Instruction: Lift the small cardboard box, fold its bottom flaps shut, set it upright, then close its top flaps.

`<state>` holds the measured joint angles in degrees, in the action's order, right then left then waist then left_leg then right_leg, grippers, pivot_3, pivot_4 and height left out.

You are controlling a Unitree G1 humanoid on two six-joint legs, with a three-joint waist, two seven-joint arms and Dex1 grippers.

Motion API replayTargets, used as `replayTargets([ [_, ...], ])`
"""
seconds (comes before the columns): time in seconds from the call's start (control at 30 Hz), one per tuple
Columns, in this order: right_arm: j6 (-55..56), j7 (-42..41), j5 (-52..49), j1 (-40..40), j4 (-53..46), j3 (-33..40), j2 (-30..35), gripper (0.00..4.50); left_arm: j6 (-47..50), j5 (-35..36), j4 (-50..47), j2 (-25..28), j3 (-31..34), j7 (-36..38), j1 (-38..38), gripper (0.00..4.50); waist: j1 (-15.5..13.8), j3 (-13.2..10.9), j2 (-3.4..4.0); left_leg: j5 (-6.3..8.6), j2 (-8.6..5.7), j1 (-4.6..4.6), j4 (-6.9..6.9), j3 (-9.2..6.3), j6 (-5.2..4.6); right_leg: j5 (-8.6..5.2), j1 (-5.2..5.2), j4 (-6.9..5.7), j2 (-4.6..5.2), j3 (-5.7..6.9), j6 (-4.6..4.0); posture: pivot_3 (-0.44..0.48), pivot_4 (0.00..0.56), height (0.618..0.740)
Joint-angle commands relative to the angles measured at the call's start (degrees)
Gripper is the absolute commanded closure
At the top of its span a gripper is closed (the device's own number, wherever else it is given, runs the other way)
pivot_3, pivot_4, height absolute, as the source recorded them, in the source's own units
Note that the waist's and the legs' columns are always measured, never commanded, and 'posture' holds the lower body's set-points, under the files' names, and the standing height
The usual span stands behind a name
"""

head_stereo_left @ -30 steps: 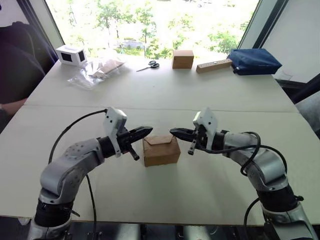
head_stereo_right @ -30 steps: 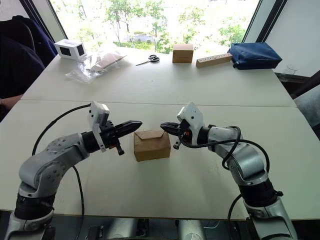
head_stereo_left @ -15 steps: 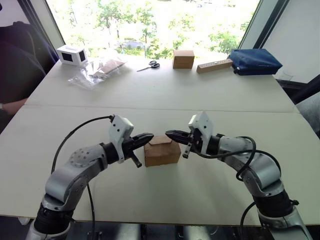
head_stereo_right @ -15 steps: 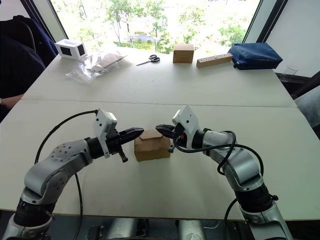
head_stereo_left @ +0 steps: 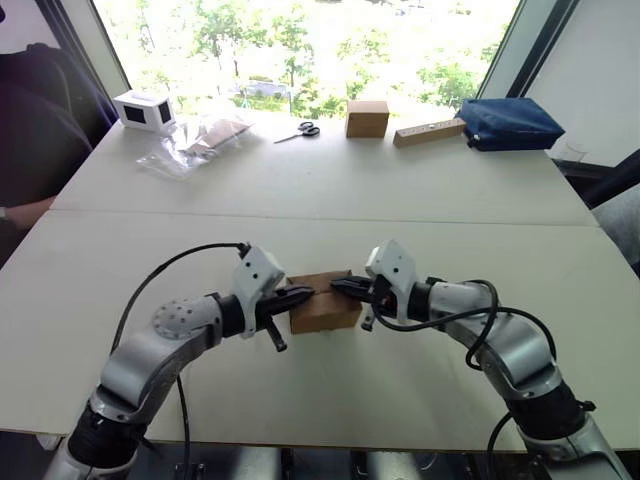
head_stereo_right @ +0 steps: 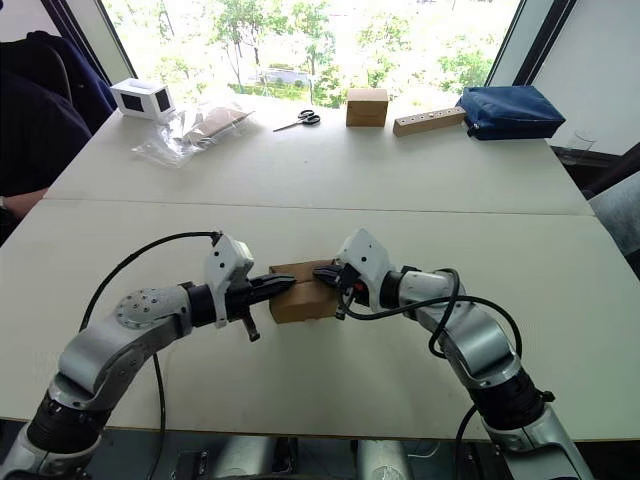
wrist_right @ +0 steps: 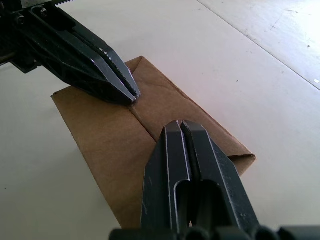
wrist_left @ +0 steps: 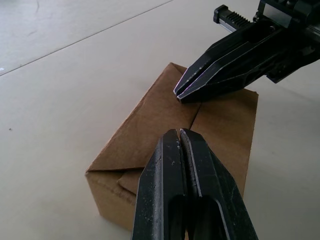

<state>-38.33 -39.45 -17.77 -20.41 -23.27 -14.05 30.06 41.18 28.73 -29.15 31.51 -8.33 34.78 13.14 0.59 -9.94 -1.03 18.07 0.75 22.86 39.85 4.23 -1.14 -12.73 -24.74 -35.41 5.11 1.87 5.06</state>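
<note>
The small cardboard box (head_stereo_left: 322, 308) stands upright on the white table (head_stereo_left: 330, 190), just in front of me. Its top flaps (wrist_left: 220, 117) lie flat and meet along a centre seam. My left gripper (head_stereo_left: 306, 294) is shut, with its tips over the top from the left, at the seam. From the right, my right gripper (head_stereo_left: 337, 288) is also shut, and its tips rest on the same seam. In the wrist views the two pairs of tips, left gripper (wrist_left: 179, 133) and right gripper (wrist_right: 181, 125), face each other a short gap apart. The bottom flaps are hidden under the box.
Along the far edge by the window lie a white box with a dark face (head_stereo_left: 140, 110), a clear plastic bag (head_stereo_left: 195, 140), scissors (head_stereo_left: 298, 130), a neat brown box (head_stereo_left: 366, 118), a wooden block (head_stereo_left: 428, 131) and a blue bag (head_stereo_left: 508, 122). A person sits at far left (head_stereo_left: 25, 130).
Both grippers moved down and slightly inward from above the box onto its top. The top flap that stood slightly raised now lies flat.
</note>
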Motion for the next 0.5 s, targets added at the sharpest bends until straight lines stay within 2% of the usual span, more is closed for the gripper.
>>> replayTargets([
  [0.03, 0.13, 0.21, 0.57, -0.08, -0.42, -0.01, -0.16, 4.50, -1.05, -0.61, -0.43, -0.81, -0.45, 0.29, 0.85, 4.46, 0.01, 0.00, 0.00, 0.00, 0.00, 0.00, 0.00, 0.00, 0.00, 0.00, 0.00, 0.00, -0.01, 0.00, 0.00, 0.000, 0.150, 0.740],
  [0.33, 0.16, -0.03, 0.46, 0.53, -0.57, 1.02, 0.65, 4.50, -1.29, -1.58, 1.28, -2.15, -0.08, 0.37, 1.87, 4.46, -0.01, 0.00, 0.00, 0.00, 0.00, 0.00, 0.00, 0.00, 0.00, 0.00, 0.01, 0.00, -0.02, 0.00, 0.01, 0.000, 0.150, 0.740],
  [0.5, 0.76, 0.45, 0.83, 0.76, -0.62, 1.13, 0.49, 4.50, -4.08, -4.92, 3.80, -2.07, -0.80, 0.35, 1.59, 4.46, -0.04, 0.00, 0.00, 0.00, 0.00, -0.02, 0.00, 0.00, 0.00, 0.01, 0.03, 0.00, -0.02, 0.00, 0.01, 0.000, 0.150, 0.740],
])
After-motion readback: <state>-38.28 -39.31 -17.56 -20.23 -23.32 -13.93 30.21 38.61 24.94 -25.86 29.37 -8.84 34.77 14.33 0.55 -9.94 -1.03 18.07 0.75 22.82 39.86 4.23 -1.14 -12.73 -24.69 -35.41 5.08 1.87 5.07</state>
